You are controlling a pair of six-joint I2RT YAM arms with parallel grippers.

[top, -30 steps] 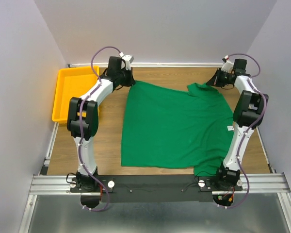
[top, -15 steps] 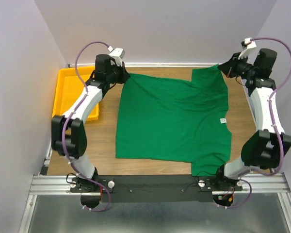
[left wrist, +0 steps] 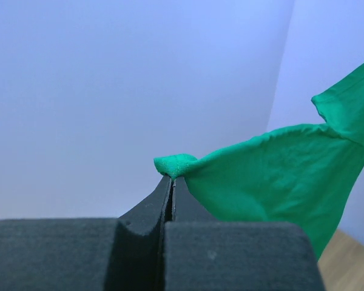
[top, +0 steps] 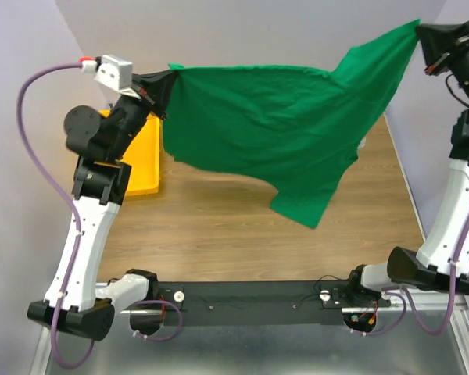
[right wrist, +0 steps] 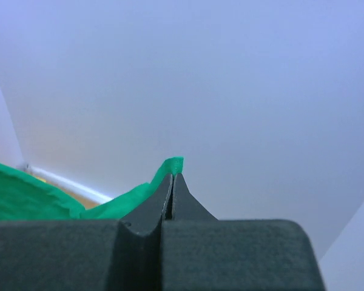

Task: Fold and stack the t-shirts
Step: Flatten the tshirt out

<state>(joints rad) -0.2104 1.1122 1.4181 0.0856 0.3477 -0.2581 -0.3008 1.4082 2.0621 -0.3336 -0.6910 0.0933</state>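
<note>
My left gripper (top: 169,74) is pressed tight on one corner of the green t-shirt (top: 281,109), with a small nub of cloth poking out past the tips. My right gripper (top: 419,30) pinches another corner the same way. Between the two, the t-shirt hangs spread in the air well above the table (top: 219,226). Its top edge sags a little and its lowest flap dangles over the table's right half, not touching the wood as far as I can tell.

I judge the cloth to be light and completely limp — it will drape, swing and crease wherever I am not holding it. The knit should not be slippery, but so thin a pinch could creep out under a hard tug. The doubled fabric at the hems and shoulder seams looks like the safest place to hold. I cannot tell for certain which corners I have now.

The table is flat wood-grain and looks smooth, so the shirt should slide on it easily. A yellow tray (top: 141,156) sits at the table's far-left edge, partly hidden behind my left arm. Plain pale walls (top: 258,31) close the table in at the back and on both sides — my right gripper is up near the right-hand one.
</note>
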